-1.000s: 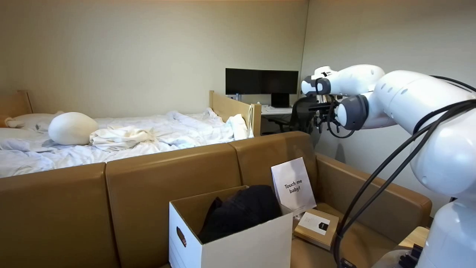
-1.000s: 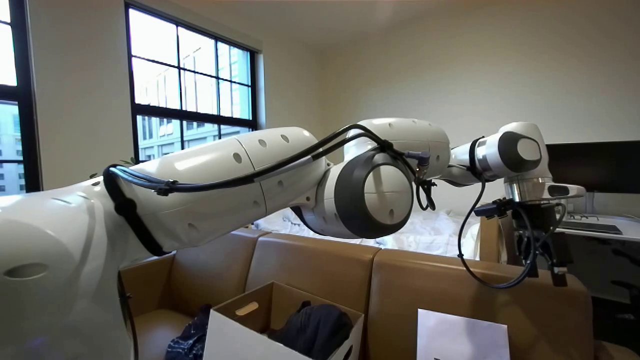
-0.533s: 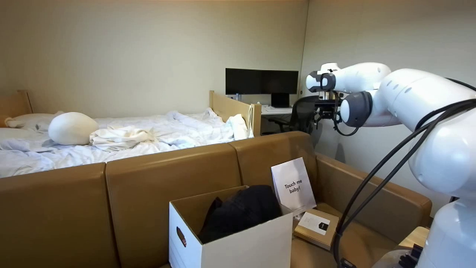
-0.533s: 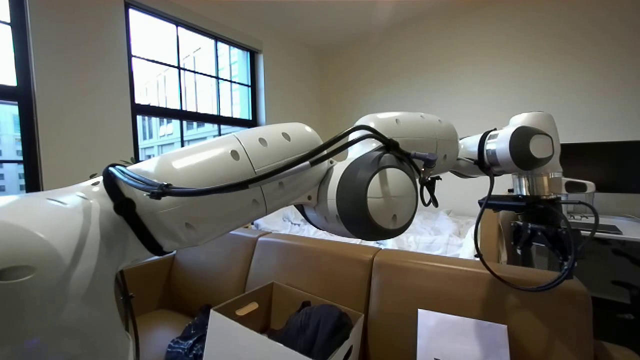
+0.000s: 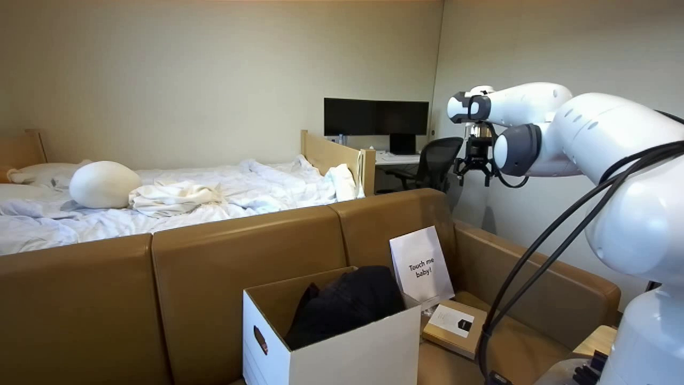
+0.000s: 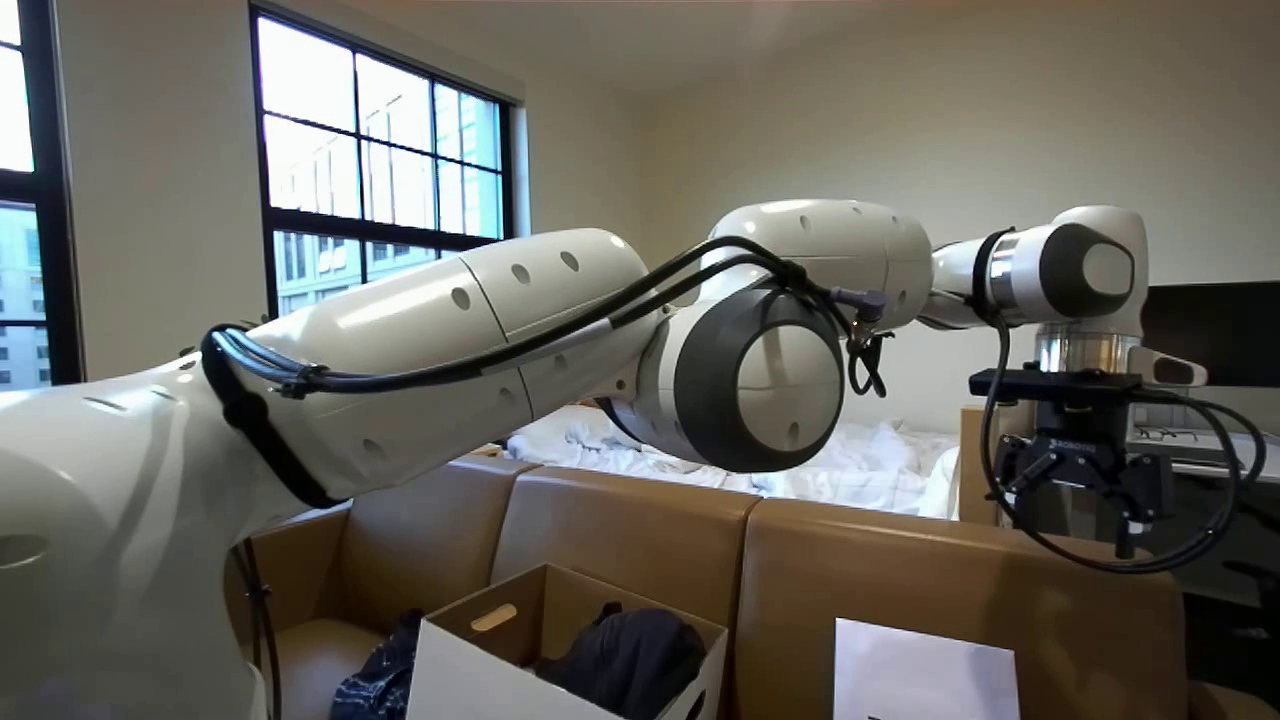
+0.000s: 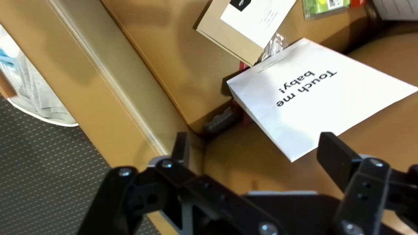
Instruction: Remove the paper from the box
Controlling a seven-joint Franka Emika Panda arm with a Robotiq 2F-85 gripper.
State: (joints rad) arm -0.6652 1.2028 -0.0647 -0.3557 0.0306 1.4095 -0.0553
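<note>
The paper point(image 7: 321, 101) is a white rectangle, bold black "Touch me baby!" mid-face, faint small print along the lower edge (unreadable), narrow turned strip down one side. It's on the sofa point(image 5: 246, 240), tilted against the back, outside the box point(image 5: 352, 355) and near it. The gripper point(image 7: 256, 148) has its jaws spread wide, blocky black fingertips, well apart from the paper. Box: rectangular cardboard, plain white outside, brown inside, oval hand-hole in an end wall; dark cloth point(image 5: 355, 302) bunched inside, soft, matte, rising past the rim. Sofa: smooth brown, leather-like, slight sheen, straight seams. The package point(image 7: 222, 36) sits just beside the paper's lower edge: flat tan slab, white label point(image 7: 254, 26) with a black patch. Crinkled clear plastic point(image 7: 274, 45) shows there too. Carpet point(image 7: 49, 169): dark grey, pale flecks in rows. In an exterior view, bed point(image 5: 331, 152) behind the sofa: pale wood end, rumpled white sheets point(image 5: 267, 184).
</note>
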